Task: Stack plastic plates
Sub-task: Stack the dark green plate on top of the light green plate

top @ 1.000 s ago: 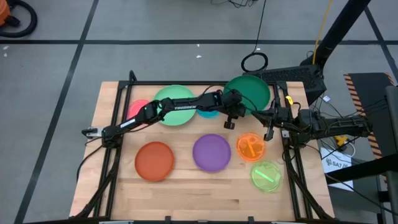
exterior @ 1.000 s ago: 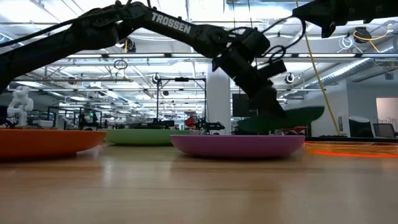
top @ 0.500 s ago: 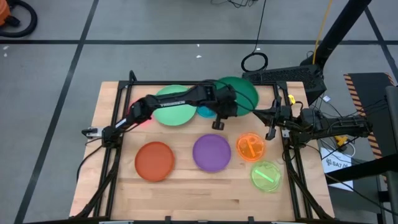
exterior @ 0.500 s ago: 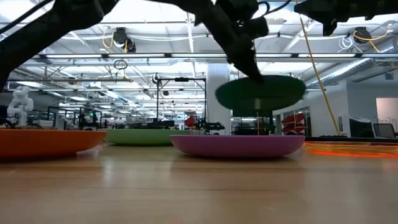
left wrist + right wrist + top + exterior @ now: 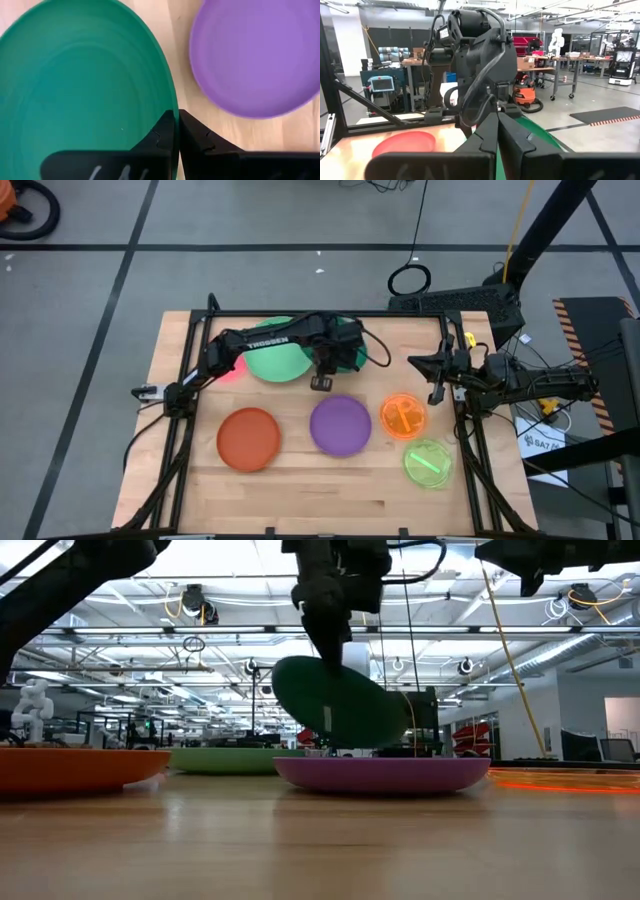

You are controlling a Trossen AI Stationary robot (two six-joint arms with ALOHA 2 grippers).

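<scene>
Aloft, left pincer (image 5: 177,131) clamping tilted dark green plate (image 5: 80,95)

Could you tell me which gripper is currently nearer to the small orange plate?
The right. The right gripper, shut, waits high up behind the small orange plate at the table's right edge. The left gripper, shut on the dark green plate, is farther away, beyond the purple plate.

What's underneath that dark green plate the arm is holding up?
The dark green plate hangs tilted in the left tool, off the table. Below and beside it lie bare wood and the purple plate. Anything directly under it is hidden.
</scene>
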